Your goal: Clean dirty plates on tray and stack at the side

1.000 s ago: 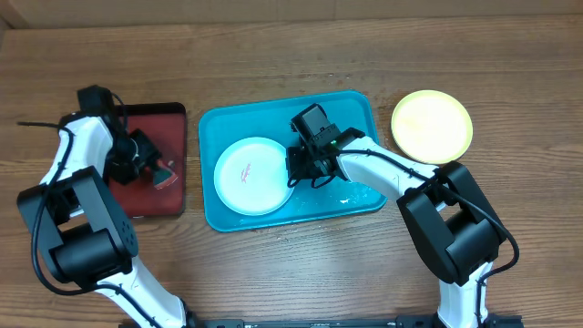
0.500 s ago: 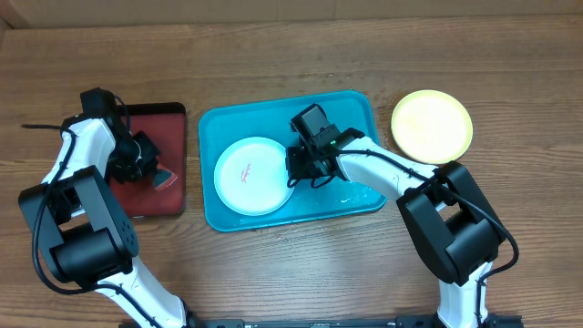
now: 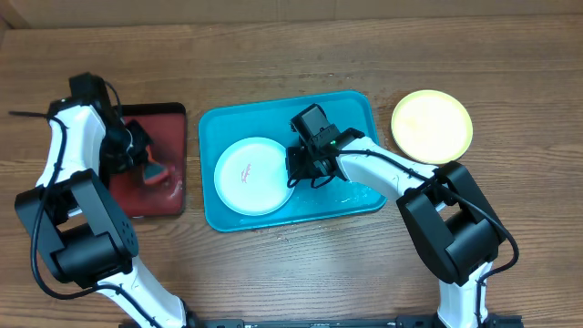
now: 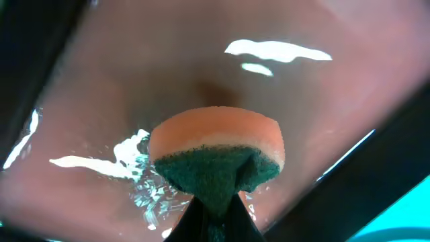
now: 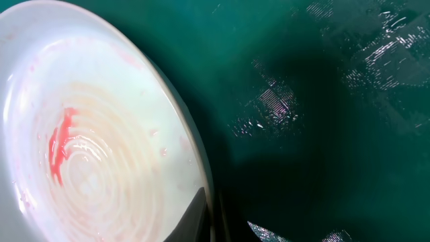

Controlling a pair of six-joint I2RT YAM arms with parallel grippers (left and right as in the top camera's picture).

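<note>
Overhead view: the white plate (image 3: 253,175) lies in the left half of the teal tray (image 3: 355,107), with the right gripper (image 3: 296,169) at its right rim. A yellow-green plate (image 3: 432,126) sits on the table (image 3: 291,55) right of the tray, and left of the tray the left gripper (image 3: 148,167) carries a sponge (image 3: 158,174) over a dark red tray (image 3: 168,118). Left wrist view: fingers (image 4: 196,225) pinch the sponge's green scouring side. Right wrist view: fingers (image 5: 195,216) seem to nip the plate's thin rim, not far from a red smear (image 5: 59,144). The plate is probably light, stiff plastic, slick when wet, and the rim is the only hold.
</note>
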